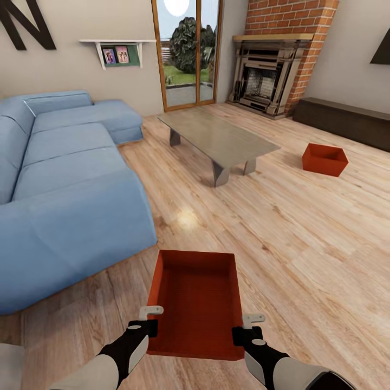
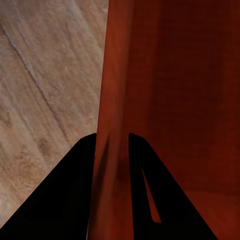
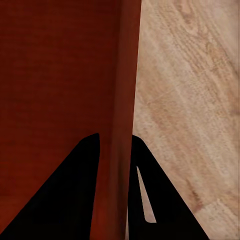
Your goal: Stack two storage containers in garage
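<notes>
Two red bins are in this living room: we hold the near bin (image 1: 196,303) in front of us above the wood floor (image 1: 303,244), left gripper (image 1: 147,320) pinching its left wall, right gripper (image 1: 248,327) pinching its right wall, each wall thin between dark fingers (image 2: 75,200). The far bin (image 1: 324,158) sits on the floor at right, past the grey table (image 1: 219,135). We judge the thin walls could slip if our arms drift apart, and the blue sofa (image 1: 65,184) at left could catch a turn.
</notes>
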Tool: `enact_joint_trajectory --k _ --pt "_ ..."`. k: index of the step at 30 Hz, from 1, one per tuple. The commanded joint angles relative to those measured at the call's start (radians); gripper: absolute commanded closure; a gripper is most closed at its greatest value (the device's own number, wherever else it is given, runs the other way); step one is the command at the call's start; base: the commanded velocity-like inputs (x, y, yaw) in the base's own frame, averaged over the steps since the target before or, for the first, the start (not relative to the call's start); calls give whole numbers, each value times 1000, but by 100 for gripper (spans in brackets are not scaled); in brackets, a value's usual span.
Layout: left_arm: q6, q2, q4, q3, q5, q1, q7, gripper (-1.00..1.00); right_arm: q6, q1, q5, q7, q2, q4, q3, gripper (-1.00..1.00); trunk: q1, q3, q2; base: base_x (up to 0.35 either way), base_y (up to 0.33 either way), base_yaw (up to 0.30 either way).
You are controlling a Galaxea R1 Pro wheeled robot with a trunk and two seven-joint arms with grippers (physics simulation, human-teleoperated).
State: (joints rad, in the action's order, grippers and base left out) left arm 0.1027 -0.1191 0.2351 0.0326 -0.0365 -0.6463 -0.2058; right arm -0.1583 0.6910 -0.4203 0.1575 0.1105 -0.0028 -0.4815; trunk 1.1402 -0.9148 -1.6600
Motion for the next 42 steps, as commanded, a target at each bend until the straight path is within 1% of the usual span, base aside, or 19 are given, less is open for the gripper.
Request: enact_joint_trajectory --k 1,19,30,42 --pt "8 12 -2 0 -2 1 -10 100 -35 1 -9 16 -4 -1 -14 100 -4 3 7 0 0 0" --pt "8 12 -2 0 -2 1 -10 100 -35 1 -12 14 -2 -1 -14 100 -73 59 133 0 0 0" --pt "8 12 -2 0 -2 1 -10 100 -35 1 -7 14 -4 0 -14 100 -115 93 210 0 0 0" --pt "8 10 -2 -1 -2 1 -10 100 -35 1 -4 14 -1 -4 -14 100 -161 131 294 0 0 0"
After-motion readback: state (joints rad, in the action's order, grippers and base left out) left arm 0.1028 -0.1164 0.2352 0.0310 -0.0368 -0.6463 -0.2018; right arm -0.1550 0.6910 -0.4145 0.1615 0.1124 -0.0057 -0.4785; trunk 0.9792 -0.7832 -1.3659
